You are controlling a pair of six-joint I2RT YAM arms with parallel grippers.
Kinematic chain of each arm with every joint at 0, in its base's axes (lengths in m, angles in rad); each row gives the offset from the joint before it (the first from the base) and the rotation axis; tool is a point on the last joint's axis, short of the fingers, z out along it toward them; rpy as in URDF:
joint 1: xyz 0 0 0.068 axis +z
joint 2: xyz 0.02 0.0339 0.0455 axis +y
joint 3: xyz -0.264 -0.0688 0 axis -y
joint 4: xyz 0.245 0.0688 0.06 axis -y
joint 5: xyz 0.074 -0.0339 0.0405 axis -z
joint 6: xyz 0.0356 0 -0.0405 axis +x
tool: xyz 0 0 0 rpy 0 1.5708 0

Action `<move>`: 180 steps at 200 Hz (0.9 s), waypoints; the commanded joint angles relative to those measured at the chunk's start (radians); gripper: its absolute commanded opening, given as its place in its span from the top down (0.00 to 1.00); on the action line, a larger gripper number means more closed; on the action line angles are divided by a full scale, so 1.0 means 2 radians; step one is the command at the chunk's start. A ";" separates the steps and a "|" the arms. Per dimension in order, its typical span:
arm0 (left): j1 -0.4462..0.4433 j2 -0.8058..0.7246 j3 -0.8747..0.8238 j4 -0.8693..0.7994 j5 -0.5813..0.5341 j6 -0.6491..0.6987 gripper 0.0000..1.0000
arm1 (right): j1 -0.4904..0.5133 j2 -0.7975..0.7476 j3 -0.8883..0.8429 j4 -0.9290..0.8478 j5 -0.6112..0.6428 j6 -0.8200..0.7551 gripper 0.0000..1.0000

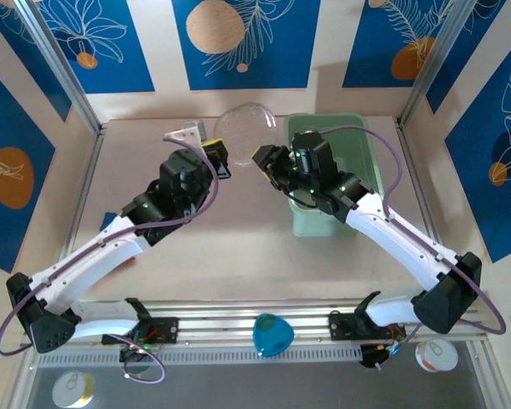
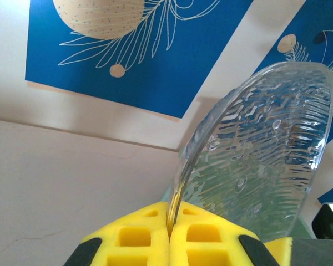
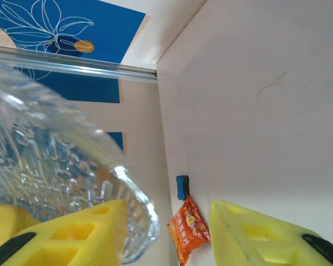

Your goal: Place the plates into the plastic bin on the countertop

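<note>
- One clear, ripple-textured, rounded plastic plate (image 1: 245, 129) is held up in the air with its broad face showing from above. It is above the far edge of the flat pale beige-pink countertop (image 1: 221, 247), just left of the far-left corner of the pale mint-green rectangular plastic bin (image 1: 362, 162).
- The left gripper (image 2: 169, 230) is clamped tight on the plate's lower rim. Its yellow fingers (image 2: 139, 241) are pressed together with only the thin rim between them, and the plate rises up and to the right from the grip.
- The right gripper (image 3: 166, 219) faces the plate from the bin side with its jaws well apart. The plate's rim sits beside one finger and reaches a little into the gap. Whether it touches that finger cannot be told, and the other finger stands well clear, so nothing is pinched there.
- From above, the two grippers are close together but apart, just below the plate.
- The bin stands by the far-right corner of the countertop, near the right rail, and the right arm crosses over the bin.
- The middle, the left side and the near half of the countertop are mostly open surface.
- A small orange foil packet (image 3: 188, 230) lies on the pale surface, seen between the right gripper's fingers.
</note>
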 commanded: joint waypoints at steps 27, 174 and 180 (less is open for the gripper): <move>-0.016 0.017 0.007 0.046 -0.021 0.013 1.00 | 0.004 -0.006 -0.035 0.054 0.038 0.054 0.64; -0.021 0.015 0.022 -0.040 -0.023 -0.042 0.82 | 0.009 -0.019 -0.041 0.042 0.104 0.040 0.96; -0.021 0.014 0.022 -0.043 -0.023 -0.043 0.79 | 0.008 -0.020 -0.041 0.043 0.104 0.038 0.97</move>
